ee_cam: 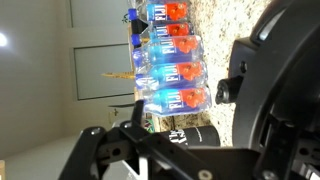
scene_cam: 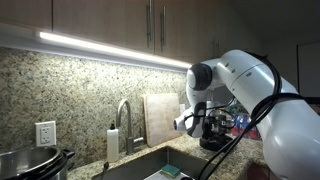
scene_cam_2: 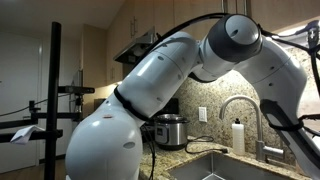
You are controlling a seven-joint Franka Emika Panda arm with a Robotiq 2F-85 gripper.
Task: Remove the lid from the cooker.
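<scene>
cooker: 1 | faucet: 1 | soap bottle: 1 | fingers: spread cannot be told

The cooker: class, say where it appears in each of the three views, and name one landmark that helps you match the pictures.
In an exterior view: the cooker is in the bottom left corner.
In an exterior view: the cooker is just below centre, behind the robot arm.
Wrist view: not in it.
Shared landmark: the faucet, in both exterior views.
</scene>
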